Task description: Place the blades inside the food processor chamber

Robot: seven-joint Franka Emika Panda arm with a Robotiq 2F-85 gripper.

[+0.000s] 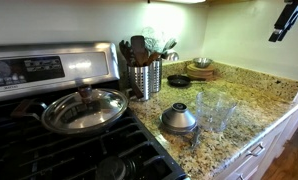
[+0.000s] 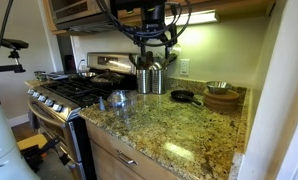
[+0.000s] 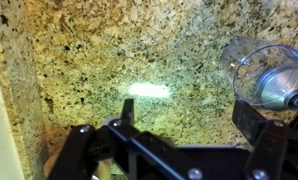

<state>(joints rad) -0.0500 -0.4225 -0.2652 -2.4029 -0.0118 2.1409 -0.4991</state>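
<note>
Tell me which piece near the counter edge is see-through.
The food processor chamber: a clear, cup-like bowl. The grey dome beside it is opaque metal.

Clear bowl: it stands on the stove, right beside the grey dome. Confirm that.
Not quite. The clear bowl stands on the granite counter, not on the stove. It is indeed right beside the grey dome. An exterior view shows this.
</note>
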